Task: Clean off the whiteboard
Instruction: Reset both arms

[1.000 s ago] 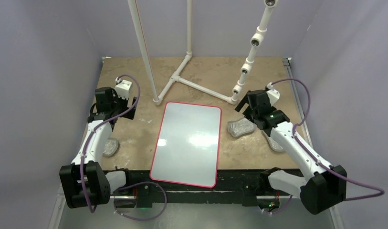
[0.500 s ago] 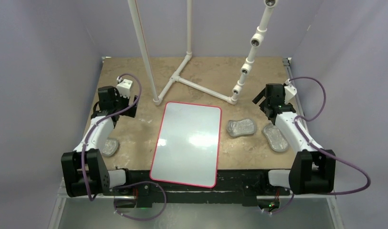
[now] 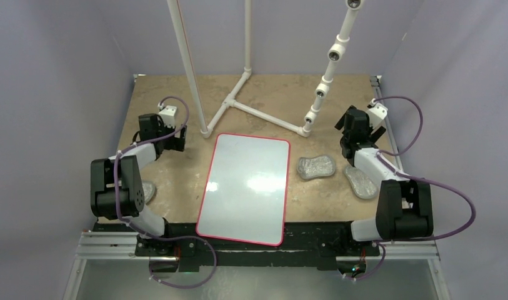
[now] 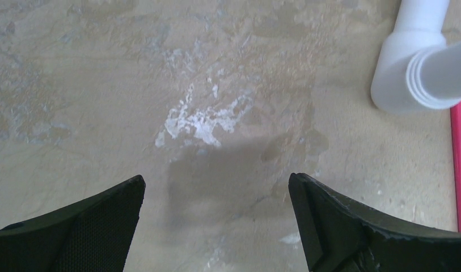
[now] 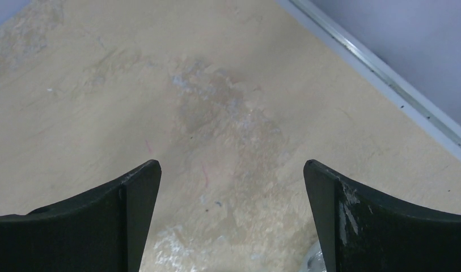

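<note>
Lying flat in the middle of the counter [image 3: 263, 87], the whiteboard [image 3: 245, 187] is turned slightly off square, and its near end reaches over the black strip [image 3: 313, 234] along the counter's near edge. Its red-bordered face looks blank white with a patch of glare, and nothing rests on it. Its far left corner sits just beside a foot of the white pipe frame [image 3: 239, 103], which stands on the far half of the counter. 3 grey wrinkly pads lie on the counter: the middle pad [image 3: 315, 166] just beside the whiteboard's right side, the right pad [image 3: 362, 181] nearer the counter's right edge, and the left pad [image 3: 145, 190] near the left edge. The left fingers [image 4: 86, 232] are spread wide and hold nothing. They hang over bare counter between the left edge and the whiteboard, near a white smear [image 4: 202, 119], with the pipe foot and a strip of the red border at the right of the left wrist view. The right fingers [image 5: 358, 226] are also spread wide and empty, over bare counter near the right edge, beyond the right pad, with the metal rail [image 5: 387, 73] of that edge ahead of them.
</note>
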### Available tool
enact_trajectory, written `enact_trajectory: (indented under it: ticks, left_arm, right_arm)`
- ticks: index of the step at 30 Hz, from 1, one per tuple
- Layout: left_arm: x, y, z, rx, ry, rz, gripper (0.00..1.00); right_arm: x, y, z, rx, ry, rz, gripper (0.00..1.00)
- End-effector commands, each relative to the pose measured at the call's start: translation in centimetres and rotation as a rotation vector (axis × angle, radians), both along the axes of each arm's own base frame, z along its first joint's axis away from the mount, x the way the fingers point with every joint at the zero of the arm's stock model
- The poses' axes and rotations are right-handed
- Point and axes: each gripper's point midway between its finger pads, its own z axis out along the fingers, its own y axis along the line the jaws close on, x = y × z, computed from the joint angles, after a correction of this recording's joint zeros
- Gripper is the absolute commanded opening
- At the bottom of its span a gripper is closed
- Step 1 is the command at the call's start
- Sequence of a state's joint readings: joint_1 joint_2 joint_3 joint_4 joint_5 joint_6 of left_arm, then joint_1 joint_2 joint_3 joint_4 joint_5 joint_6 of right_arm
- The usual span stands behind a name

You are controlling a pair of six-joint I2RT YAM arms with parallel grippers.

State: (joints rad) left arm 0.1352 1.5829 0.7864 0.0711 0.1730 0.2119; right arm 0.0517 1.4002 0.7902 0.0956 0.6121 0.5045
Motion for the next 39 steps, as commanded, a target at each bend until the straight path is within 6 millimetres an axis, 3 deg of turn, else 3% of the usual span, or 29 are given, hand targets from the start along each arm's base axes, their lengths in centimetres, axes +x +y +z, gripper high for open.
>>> enact_trajectory:
  ticks: [1, 8, 15, 17, 20, 23, 24, 25, 26, 27, 29, 30, 33, 39]
  left_arm:
    - [2.9, -0.8, 1.7, -0.097, -0.159, 0.025, 0.99]
    - [4.1, -1.7, 1.1, -0.183, -0.263, 0.037, 0.99]
    - [3.8, -2.4, 0.7, -0.253, -0.347, 0.082, 0.99]
    - [3.5, -2.2, 0.8, -0.245, -0.374, 0.099, 0.99]
    - [2.4, -2.7, 1.6, -0.218, -0.428, 0.089, 0.99]
    - [-0.1, -4.7, 2.8, -0.133, -0.543, 0.006, 0.99]
    - [-1.5, -5.4, 2.2, -0.101, -0.572, -0.04, 0.99]
    - [-2.4, -6.4, 3.5, -0.107, -0.663, -0.075, 0.99]
    - [-3.0, -6.5, 4.5, -0.109, -0.709, -0.081, 0.99]
    - [-3.3, -6.5, 3.6, -0.097, -0.659, -0.085, 0.99]
    - [-2.4, -6.6, 3.8, -0.102, -0.666, -0.085, 0.99]
    - [-2.2, -6.5, 3.5, -0.109, -0.653, -0.074, 0.99]
    - [-1.0, -6.2, 3.0, -0.11, -0.601, -0.057, 0.99]
    - [-1.0, -6.1, 2.9, -0.123, -0.602, -0.056, 0.99]
  right_arm:
    - [0.4, -1.7, 3.1, -0.115, -0.175, -0.047, 0.99]
    - [0.0, -0.7, 3.4, -0.21, -0.305, 0.086, 0.99]
    - [0.6, 1.8, 4.9, -0.276, -0.45, 0.266, 0.99]
    - [0.9, 2.1, 4.5, -0.281, -0.441, 0.287, 0.99]
    - [0.0, 2.1, 3.7, -0.284, -0.467, 0.285, 0.99]
    - [-1.4, 2.2, 3.4, -0.298, -0.513, 0.259, 0.99]
    - [-1.7, 2.3, 3.6, -0.315, -0.53, 0.243, 0.99]
    - [-2.1, 2.6, 4.2, -0.328, -0.559, 0.233, 0.99]
    - [-2.2, 3.2, 4.1, -0.345, -0.554, 0.258, 0.99]
    - [-2.1, 5.2, 3.7, -0.351, -0.563, 0.38, 0.99]
    - [-4.5, 7.3, 4.9, -0.492, -0.661, 0.51, 0.99]
    - [-4.2, 7.6, 4.7, -0.484, -0.648, 0.514, 0.99]
    - [-0.2, 5.7, 2.0, -0.349, -0.489, 0.449, 0.99]
    - [0.1, 5.1, 2.2, -0.323, -0.506, 0.474, 0.99]
